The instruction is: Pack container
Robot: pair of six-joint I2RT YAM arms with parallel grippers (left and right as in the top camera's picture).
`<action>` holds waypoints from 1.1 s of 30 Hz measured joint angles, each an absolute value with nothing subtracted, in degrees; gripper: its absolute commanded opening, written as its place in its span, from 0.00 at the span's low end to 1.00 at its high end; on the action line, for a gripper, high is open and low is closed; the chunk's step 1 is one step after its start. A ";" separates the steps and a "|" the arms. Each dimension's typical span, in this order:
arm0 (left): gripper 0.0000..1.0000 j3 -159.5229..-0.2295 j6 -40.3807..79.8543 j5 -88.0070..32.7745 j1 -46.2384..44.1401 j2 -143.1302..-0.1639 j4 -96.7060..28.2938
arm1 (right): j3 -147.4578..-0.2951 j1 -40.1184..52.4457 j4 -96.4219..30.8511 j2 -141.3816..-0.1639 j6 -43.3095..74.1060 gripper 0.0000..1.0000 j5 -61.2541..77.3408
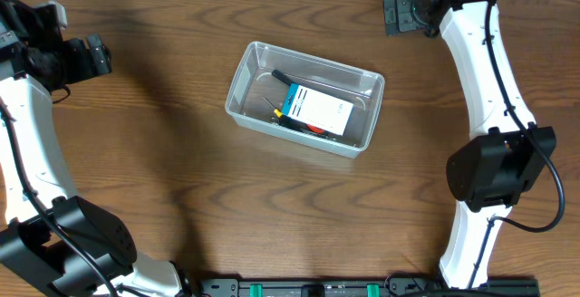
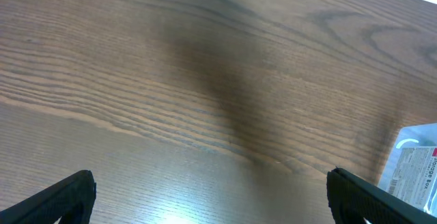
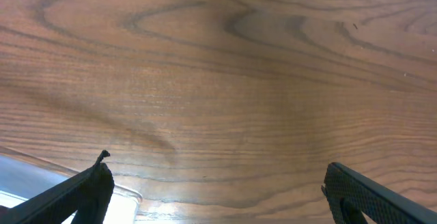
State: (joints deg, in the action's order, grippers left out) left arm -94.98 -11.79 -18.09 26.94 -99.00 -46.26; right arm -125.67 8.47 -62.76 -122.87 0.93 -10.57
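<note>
Sitting mid-bench, the clear plastic rectangular container (image 1: 240,84) holds a blue-and-white cardboard box (image 1: 315,109) lying over dark-handled tools (image 1: 279,111). Nothing loose shows on the brown wooden bench (image 1: 181,179), so packing looks finished or nearly so. Both arms hang at the far corners, the left claw (image 2: 209,177) and right claw (image 3: 217,164) spread wide and empty. The box hides most of the tools, so I cannot count them.

Tools (image 1: 282,77) half hidden under the box (image 1: 319,109); container (image 2: 407,136) cut off at the left wrist view's edge.
</note>
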 measured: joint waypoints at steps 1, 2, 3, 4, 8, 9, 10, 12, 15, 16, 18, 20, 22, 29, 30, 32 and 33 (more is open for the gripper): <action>0.98 -94.98 -11.79 -18.09 26.94 -99.00 -46.26 | -125.67 8.47 -62.76 -122.87 0.93 0.99 -10.57; 0.98 -94.98 -11.79 -18.09 26.94 -99.00 -46.26 | -125.67 8.47 -62.76 -122.87 0.93 0.99 -10.57; 0.98 -94.98 -11.79 -18.09 26.94 -99.00 -46.26 | -125.67 8.47 -62.76 -122.87 0.93 0.99 -10.57; 0.98 -94.98 -11.79 -18.09 26.92 -99.00 -46.26 | -125.67 8.47 -62.76 -122.87 0.93 0.99 -10.57; 0.98 -94.98 -11.79 -18.09 26.94 -99.00 -46.26 | -125.67 8.43 -62.76 -122.87 0.95 0.99 -10.57; 0.98 -94.98 -11.79 -18.09 26.92 -99.00 -46.26 | -125.67 8.36 -62.76 -122.87 0.95 0.99 -10.55; 0.98 -94.98 -11.79 -18.09 26.94 -99.00 -46.26 | -125.67 8.21 -62.76 -122.87 0.97 0.99 -10.55; 0.98 -94.98 -11.79 -18.09 26.94 -99.00 -46.26 | -125.67 7.88 -62.78 -122.87 1.02 0.99 -10.55; 0.98 -94.98 -11.79 -18.09 26.94 -99.00 -46.26 | -125.67 7.25 -62.81 -122.48 1.06 0.99 -10.57; 0.98 -94.98 -11.79 -18.11 26.94 -99.00 -46.28 | -125.60 7.11 -62.85 -121.86 1.06 0.99 -10.55; 0.98 -94.98 -11.79 -18.09 26.94 -99.00 -46.26 | -125.49 6.96 -63.02 -119.59 1.06 0.99 -10.59; 0.98 -94.98 -11.79 -18.09 26.94 -99.00 -46.26 | -125.32 6.98 -63.00 -115.37 1.06 0.99 -10.55; 0.98 -94.98 -11.79 -18.11 26.94 -99.00 -46.26 | -125.27 7.03 -62.94 -110.45 1.08 0.99 -10.55; 0.98 -94.98 -11.79 -18.11 26.94 -99.00 -46.26 | -126.45 7.09 -62.48 -89.14 1.08 0.99 -10.61; 0.98 -94.98 -11.79 -18.09 26.94 -99.00 -46.26 | -126.58 7.11 -62.46 -86.70 1.08 0.99 -10.59; 0.98 -94.98 -11.79 -18.09 26.94 -99.00 -46.26 | -126.58 7.11 -62.46 -82.74 1.08 0.99 -10.66; 0.98 -94.98 -11.79 -18.11 26.94 -99.00 -46.26 | -126.50 7.11 -62.48 -81.38 1.08 0.99 -10.83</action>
State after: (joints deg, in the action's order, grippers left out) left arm -94.98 -11.79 -18.11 26.94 -99.00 -46.26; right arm -126.50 7.11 -62.48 -81.38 1.08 -10.83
